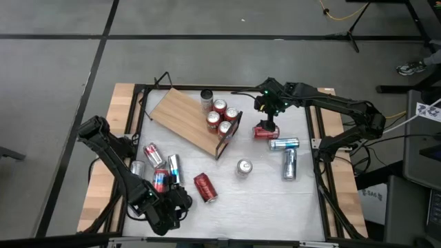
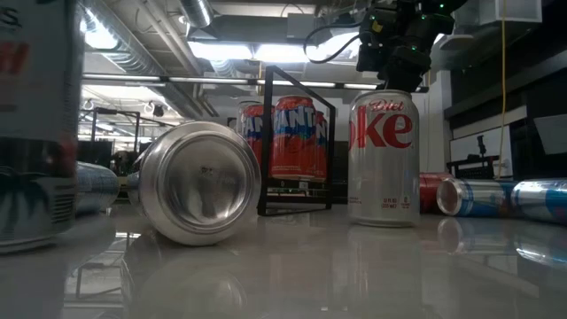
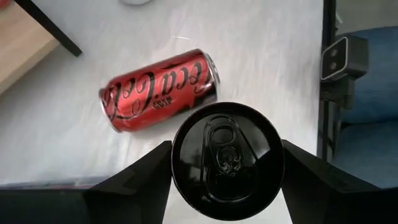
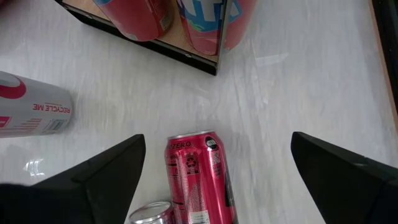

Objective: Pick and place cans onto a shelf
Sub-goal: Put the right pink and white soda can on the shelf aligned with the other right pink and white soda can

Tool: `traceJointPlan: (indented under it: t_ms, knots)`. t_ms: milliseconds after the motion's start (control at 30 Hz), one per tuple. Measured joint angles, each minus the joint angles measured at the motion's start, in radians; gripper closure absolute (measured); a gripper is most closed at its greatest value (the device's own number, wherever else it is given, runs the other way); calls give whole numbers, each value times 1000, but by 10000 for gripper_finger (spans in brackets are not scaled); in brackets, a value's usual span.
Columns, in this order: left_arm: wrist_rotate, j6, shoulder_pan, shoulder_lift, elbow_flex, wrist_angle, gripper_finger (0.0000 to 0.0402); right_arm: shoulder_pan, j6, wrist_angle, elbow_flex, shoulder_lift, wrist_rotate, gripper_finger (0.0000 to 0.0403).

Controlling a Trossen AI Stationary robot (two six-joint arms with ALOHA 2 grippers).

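Note:
The shelf (image 1: 180,114), a light wooden board with a black frame, lies at the table's far middle with several upright cans (image 1: 219,117) on its right end. My left gripper (image 1: 176,200) is at the near left edge, shut on a dark-topped can (image 3: 227,160). A red can (image 3: 158,90) lies on its side on the table just beyond it. My right gripper (image 4: 217,149) hangs open over a red can (image 4: 196,180) that lies on its side right of the shelf. Its fingers stand wide on either side without touching. My left gripper has the can's wall just under the top rim (image 3: 176,152) pinched between its two fingers, one on each opposite side. The fingers come slanting down from the near-left side. The can's top faces the wrist camera and hides the body, so whether its base is on the table cannot be told.
Two silver-blue cans (image 1: 284,144) (image 1: 289,165) lie at the right. A silver Diet Coke can (image 2: 383,159) stands mid-table. Several more cans (image 1: 153,153) lie beside the left arm. The table's black frame (image 3: 323,74) runs close to the left gripper.

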Motion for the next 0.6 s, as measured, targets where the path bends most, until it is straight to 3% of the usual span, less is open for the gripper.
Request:
traceJointPlan:
  t_ms: [600]
  knots:
    - [45,257,123,-188,0,-84,171,0,0,0,0,0,0,13]
